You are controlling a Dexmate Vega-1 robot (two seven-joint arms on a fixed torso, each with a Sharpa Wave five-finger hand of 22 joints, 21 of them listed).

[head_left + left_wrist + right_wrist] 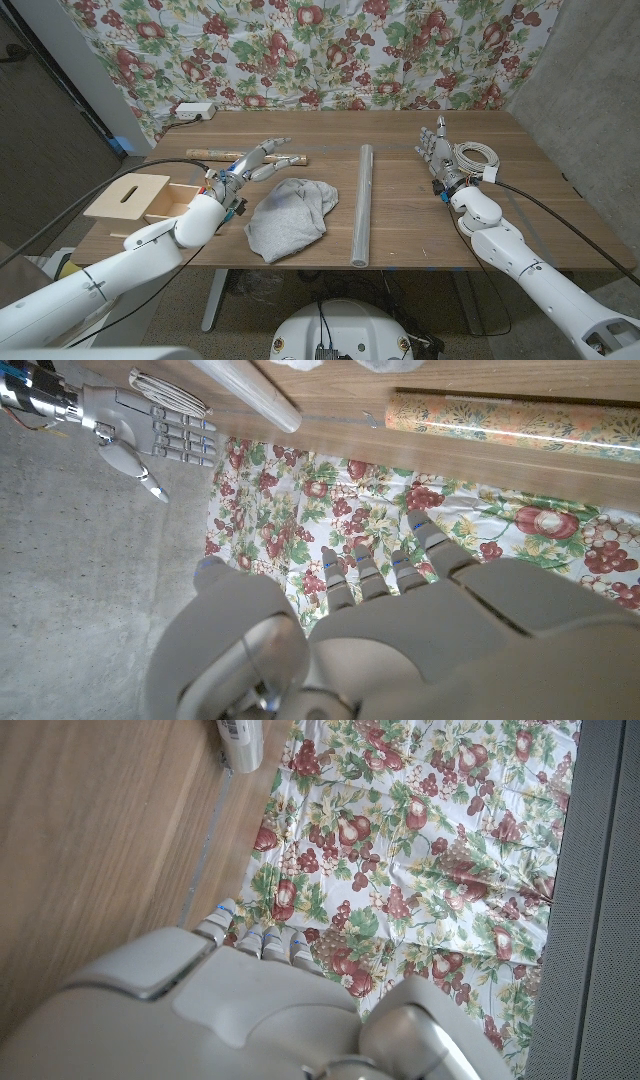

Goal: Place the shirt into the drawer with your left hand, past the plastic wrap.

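A crumpled grey shirt (290, 216) lies on the wooden table (420, 235), left of centre. My left hand (246, 168) hovers just left of it with fingers spread and holds nothing; the left wrist view shows its palm side. A clear plastic wrap roll (362, 205) lies lengthwise right of the shirt, and its end shows in the wrist views (250, 390) (240, 738). The light wooden drawer box (128, 196) stands at the table's left edge with its drawer (180, 203) pulled out toward my left hand. My right hand (438, 152) stands open at the right, empty (150, 430) (250, 1010).
A patterned paper roll (212, 152) (510, 420) lies behind my left hand. A coiled white cable (480, 155) sits beside my right hand. A white power strip (195, 110) rests at the back left edge. A floral cloth (330, 50) hangs behind the table.
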